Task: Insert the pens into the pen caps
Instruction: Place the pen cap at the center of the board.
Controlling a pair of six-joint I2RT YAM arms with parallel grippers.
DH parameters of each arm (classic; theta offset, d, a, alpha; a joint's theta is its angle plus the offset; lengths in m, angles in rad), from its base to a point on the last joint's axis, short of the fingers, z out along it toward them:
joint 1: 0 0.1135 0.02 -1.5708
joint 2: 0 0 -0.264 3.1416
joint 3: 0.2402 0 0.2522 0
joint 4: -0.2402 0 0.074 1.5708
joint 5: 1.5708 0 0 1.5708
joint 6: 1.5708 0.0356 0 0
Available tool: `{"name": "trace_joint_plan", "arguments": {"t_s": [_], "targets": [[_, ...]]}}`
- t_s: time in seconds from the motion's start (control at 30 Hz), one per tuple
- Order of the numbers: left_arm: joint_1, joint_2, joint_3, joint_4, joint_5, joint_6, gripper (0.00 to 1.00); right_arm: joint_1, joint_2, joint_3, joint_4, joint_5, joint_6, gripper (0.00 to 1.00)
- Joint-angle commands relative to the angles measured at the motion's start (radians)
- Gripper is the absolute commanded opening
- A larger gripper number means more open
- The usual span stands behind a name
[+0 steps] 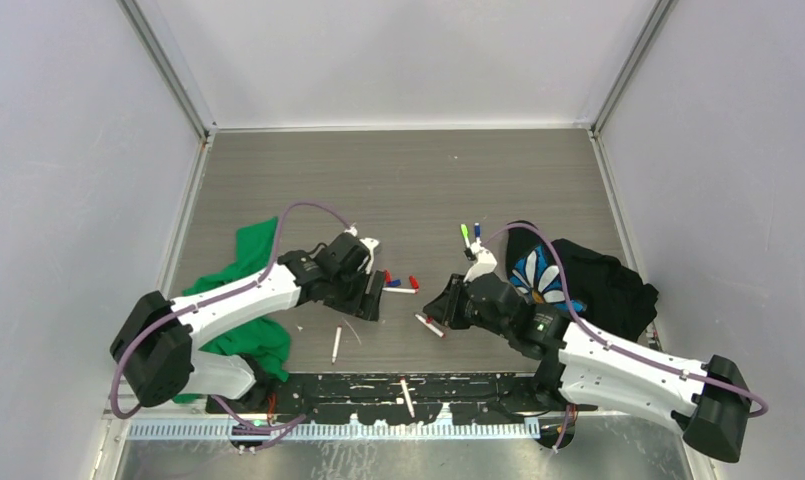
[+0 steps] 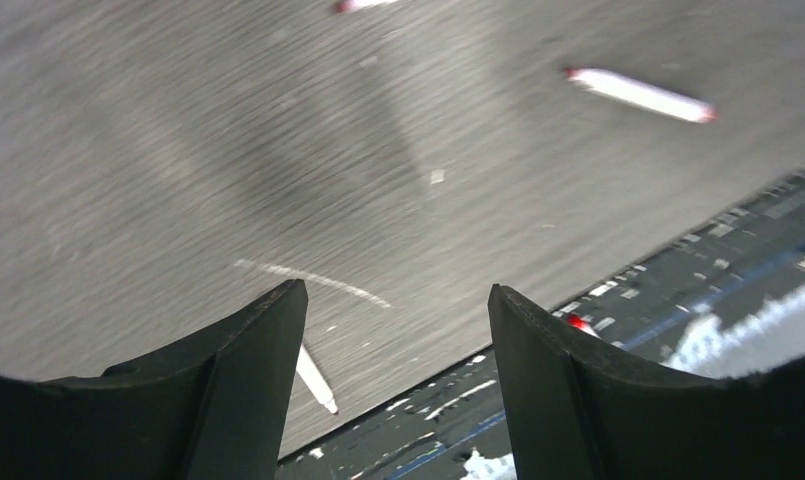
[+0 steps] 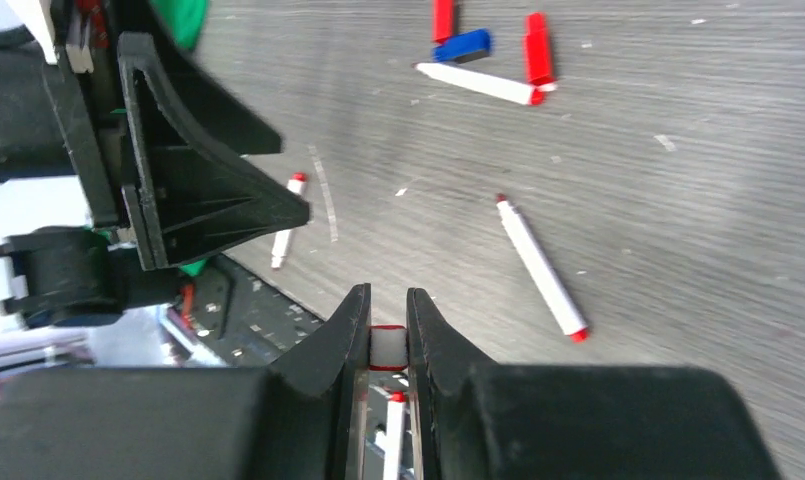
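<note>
My right gripper point(image 1: 433, 308) point(image 3: 388, 300) is shut on a small red pen cap point(image 3: 388, 347). A white pen with red ends point(image 1: 428, 325) point(image 3: 541, 268) point(image 2: 638, 95) lies on the table beside it. My left gripper point(image 1: 373, 292) point(image 2: 398, 300) is open and empty, low over the table near its front edge. By it lie two red caps point(image 3: 538, 48) point(image 3: 443, 18), a blue cap point(image 1: 394, 283) point(image 3: 464, 45) and a white pen point(image 1: 400, 290) point(image 3: 478, 83). Another pen point(image 1: 336, 344) point(image 2: 313, 375) point(image 3: 286, 220) lies near the front edge.
One more pen point(image 1: 406, 397) lies on the black base strip point(image 1: 478, 385). A lime green piece point(image 1: 465, 235) and a blue piece point(image 1: 477, 229) lie at mid-table. A green cloth point(image 1: 248, 260) lies under the left arm, a black printed cloth point(image 1: 598, 275) behind the right arm.
</note>
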Motion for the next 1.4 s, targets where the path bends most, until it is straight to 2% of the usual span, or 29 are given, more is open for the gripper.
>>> {"name": "trace_joint_plan", "arguments": {"t_s": [0.0,0.2,0.4,0.5,0.57,0.7,0.93,1.13,1.23,1.37], "targets": [[-0.011,-0.015,-0.042,-0.096,-0.243,-0.148,0.69,-0.033,0.052,0.086,-0.133,0.092,-0.112,0.01],[-0.010,-0.109,-0.080,-0.186,-0.439,-0.295,0.69,-0.171,0.148,0.105,-0.170,0.064,-0.202,0.01],[-0.003,-0.020,-0.084,-0.358,-0.539,-0.439,0.63,-0.216,0.242,0.146,-0.194,0.080,-0.254,0.01],[0.013,0.001,-0.110,-0.360,-0.521,-0.491,0.62,-0.220,0.254,0.145,-0.181,0.081,-0.258,0.01],[0.020,0.015,-0.129,-0.352,-0.512,-0.527,0.57,-0.225,0.257,0.145,-0.179,0.086,-0.261,0.01],[0.034,0.004,-0.166,-0.335,-0.557,-0.579,0.55,-0.235,0.263,0.147,-0.185,0.092,-0.268,0.01],[0.134,-0.080,-0.260,-0.226,-0.426,-0.571,0.49,-0.240,0.279,0.150,-0.193,0.092,-0.278,0.01],[0.178,-0.114,-0.346,-0.151,-0.313,-0.588,0.43,-0.243,0.386,0.202,-0.229,0.163,-0.313,0.03],[0.202,-0.133,-0.363,-0.138,-0.306,-0.596,0.43,-0.245,0.453,0.223,-0.225,0.166,-0.321,0.03],[0.211,-0.121,-0.354,-0.138,-0.290,-0.565,0.32,-0.259,0.549,0.243,-0.195,0.173,-0.337,0.03]]}}
